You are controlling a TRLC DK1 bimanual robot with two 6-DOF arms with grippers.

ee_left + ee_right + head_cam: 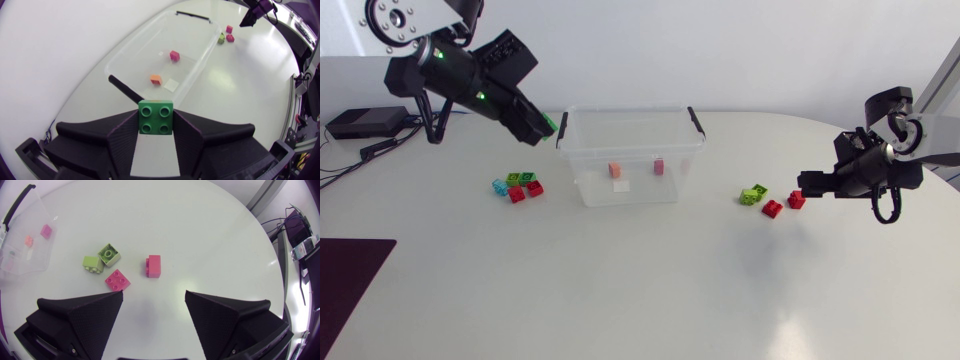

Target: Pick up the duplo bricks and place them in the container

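Note:
A green duplo brick (155, 116) sits studs-up between the fingers of my left gripper (546, 126), which is shut on it just over the left handle of the clear container (582, 190). Inside the container lie an orange brick (615, 170), a magenta brick (659, 166) and a small white piece (620, 186). My right gripper (154, 300) is open above the table, close to two lime bricks (109, 255) and two red ones (117, 280) (154, 266). Left of the container lies a cluster of cyan, green and red bricks (518, 186).
A black device with cables (365, 122) rests at the table's far left, and a dark mat (350, 285) covers the near left corner. The container's black handles (696, 120) stick up at both short ends.

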